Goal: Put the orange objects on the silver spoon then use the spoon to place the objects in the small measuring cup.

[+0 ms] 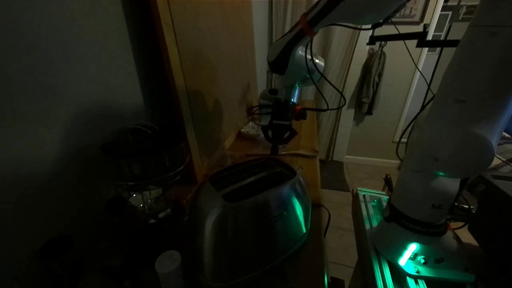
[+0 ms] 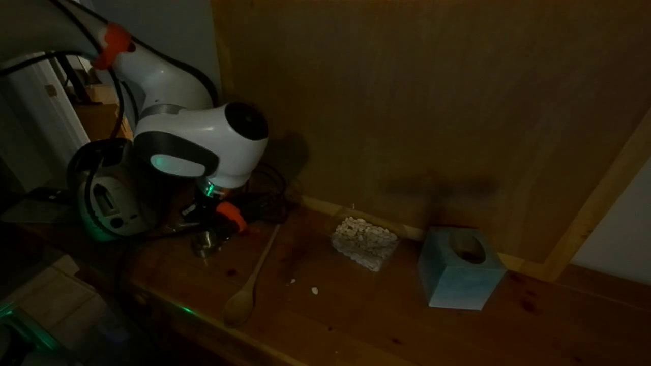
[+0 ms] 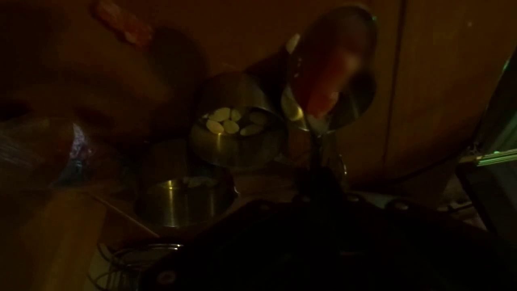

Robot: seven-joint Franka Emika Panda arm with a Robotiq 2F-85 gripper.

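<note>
In the dark wrist view my gripper (image 3: 321, 178) is shut on the handle of the silver spoon (image 3: 363, 36), whose bowl points away from me. An orange-red patch lies in the bowl; I cannot tell whether it is an orange object or a reflection. A crinkled orange object (image 3: 123, 24) rests on the wooden top, upper left. Left of the spoon stand a metal measuring cup (image 3: 238, 149) with several pale beans and a nearer metal cup (image 3: 177, 206). Part of a shiny rim (image 3: 297, 113) shows behind the spoon bowl. Which cup is the small one I cannot tell.
A toaster (image 1: 256, 224) stands close to the arm. Beyond the cups lie a wooden spoon (image 2: 249, 292) and a loose bean (image 2: 315, 291). A clear container of beans (image 2: 363, 244) and a tissue box (image 2: 452, 284) stand near the wooden back panel (image 2: 432, 101).
</note>
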